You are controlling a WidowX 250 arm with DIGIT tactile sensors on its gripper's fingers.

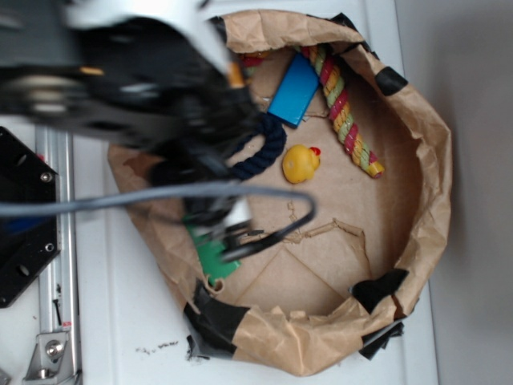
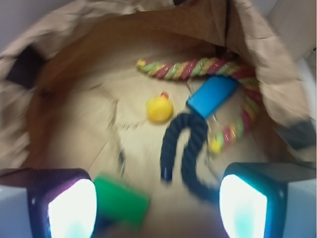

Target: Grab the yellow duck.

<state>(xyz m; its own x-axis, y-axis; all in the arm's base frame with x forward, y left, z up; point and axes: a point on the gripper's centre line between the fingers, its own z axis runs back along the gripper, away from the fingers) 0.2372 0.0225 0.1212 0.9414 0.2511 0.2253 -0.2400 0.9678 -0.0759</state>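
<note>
The yellow duck (image 1: pixel 301 164) sits on the cardboard floor inside the brown paper bin, beak right in the exterior view. In the wrist view the yellow duck (image 2: pixel 159 108) lies ahead of the fingers, centre frame. My gripper (image 1: pixel 232 234) hangs over the bin's left part, to the left of and below the duck, apart from it. In the wrist view the gripper (image 2: pixel 157 208) is open and empty, its two pads wide apart at the bottom corners. A green block (image 2: pixel 121 203) lies just inside the left pad.
A dark blue rope loop (image 1: pixel 264 144) lies left of the duck. A blue block (image 1: pixel 293 90) and a striped yellow-red-green rope (image 1: pixel 345 112) lie beyond it. The crumpled paper wall (image 1: pixel 433 160) rings the bin. The green block (image 1: pixel 212 257) is under the gripper.
</note>
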